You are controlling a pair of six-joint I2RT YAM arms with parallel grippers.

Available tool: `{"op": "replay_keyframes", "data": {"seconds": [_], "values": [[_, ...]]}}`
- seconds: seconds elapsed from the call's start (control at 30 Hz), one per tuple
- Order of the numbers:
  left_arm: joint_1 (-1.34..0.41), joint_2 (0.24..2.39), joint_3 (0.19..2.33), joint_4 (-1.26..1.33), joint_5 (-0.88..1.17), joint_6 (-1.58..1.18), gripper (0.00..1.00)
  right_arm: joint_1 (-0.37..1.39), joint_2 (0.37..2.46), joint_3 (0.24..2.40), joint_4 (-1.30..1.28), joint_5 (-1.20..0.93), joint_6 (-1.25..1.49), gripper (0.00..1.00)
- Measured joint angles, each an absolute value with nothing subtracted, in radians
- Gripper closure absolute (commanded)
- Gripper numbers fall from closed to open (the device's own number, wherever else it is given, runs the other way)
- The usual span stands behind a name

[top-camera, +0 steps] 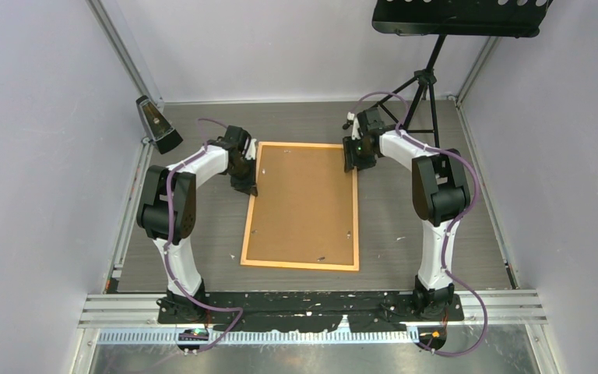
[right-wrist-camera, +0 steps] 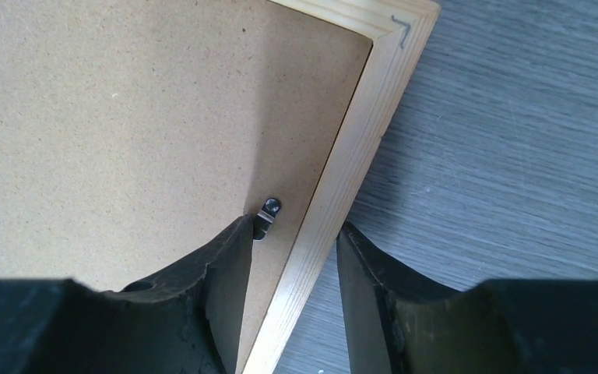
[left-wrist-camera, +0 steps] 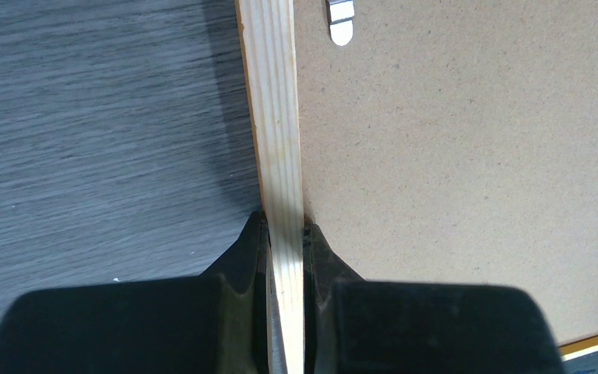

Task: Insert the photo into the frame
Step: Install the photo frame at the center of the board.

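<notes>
**A:** Entry check. Where is the frame?

**B:** The frame (top-camera: 300,264) lies flat and back side up on the grey surface (top-camera: 405,226), between the two arms. Its long rails run away from the arm bases. A brown board (top-camera: 304,202) fills the opening, set inside the pale wood rails.

**A:** Left pincer?

**B:** The left pincer (left-wrist-camera: 284,226) is on the frame's left rail, in the far half. It is clenched on that rail, with one finger outside it and the other on the board side. The wrist view shows both fingers pressed against the wood with no gap.

**A:** Right pincer?

**B:** The right pincer (right-wrist-camera: 296,226) is at the frame's right rail, close to the far right corner. It is released, and its fingers stand apart astride the rail. The inner finger is over the board, its tip touching a small metal clip (right-wrist-camera: 268,209). The outer finger is just beside the rail's outer edge. I cannot tell whether it touches the wood.

**A:** Anything else near the frame?

**B:** A black tripod stand (top-camera: 424,86) is beyond the far right corner.
</notes>
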State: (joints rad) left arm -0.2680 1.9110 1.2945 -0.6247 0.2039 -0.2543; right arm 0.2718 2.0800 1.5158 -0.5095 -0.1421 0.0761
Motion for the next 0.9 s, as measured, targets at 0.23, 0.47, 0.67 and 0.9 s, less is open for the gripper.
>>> {"op": "replay_keyframes", "data": {"seconds": [0.23, 0.47, 0.67, 0.9], "values": [[-0.270, 1.911, 1.295, -0.619, 0.213, -0.254, 1.00, 0.270, 2.074, 1.523, -0.539, -0.118, 0.019, 0.55], [-0.276, 1.911, 1.293, -0.616, 0.225, -0.254, 1.00, 0.264, 2.074, 1.547, -0.599, -0.098, -0.043, 0.58], [-0.277, 1.911, 1.293, -0.614, 0.229, -0.254, 1.00, 0.260, 2.075, 1.572, -0.622, -0.080, -0.090, 0.61], [-0.278, 1.911, 1.293, -0.613, 0.232, -0.254, 1.00, 0.258, 2.075, 1.581, -0.609, -0.076, -0.111, 0.64]]}}
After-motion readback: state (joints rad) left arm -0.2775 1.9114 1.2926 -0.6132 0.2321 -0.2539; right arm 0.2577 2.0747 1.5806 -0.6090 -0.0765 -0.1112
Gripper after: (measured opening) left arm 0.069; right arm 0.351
